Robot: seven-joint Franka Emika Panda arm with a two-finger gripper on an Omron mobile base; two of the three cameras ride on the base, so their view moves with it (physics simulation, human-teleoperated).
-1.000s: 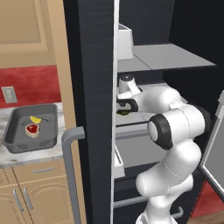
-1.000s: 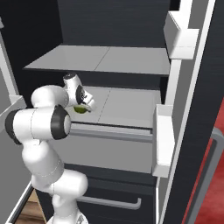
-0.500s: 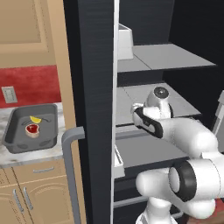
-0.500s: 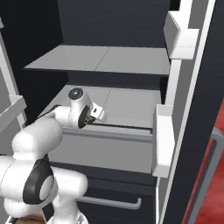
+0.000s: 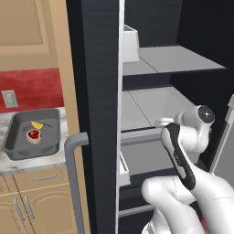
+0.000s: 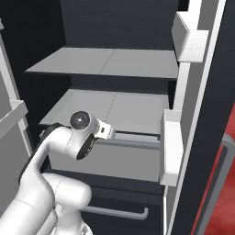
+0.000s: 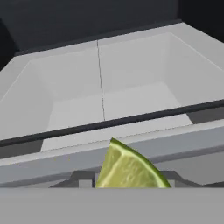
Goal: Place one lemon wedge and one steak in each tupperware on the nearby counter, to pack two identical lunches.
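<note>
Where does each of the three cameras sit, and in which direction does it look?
Left base view: behind the arm on its left, facing the open fridge, the counter and a tray with steak and lemon wedge; the white arm rises lower right.
Right base view: behind on the right, facing the fridge shelves; the arm rises lower left.
Hand view: on the hand, looking along the gripper into a fridge drawer; a green wedge sits between the fingers.
Both base views share the fridge and arm.

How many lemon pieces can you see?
2. One yellow lemon wedge lies in the grey tupperware on the counter, next to the steak. One green-yellow wedge sits between the robot's fingers at the fridge drawer. More may be hidden.
</note>
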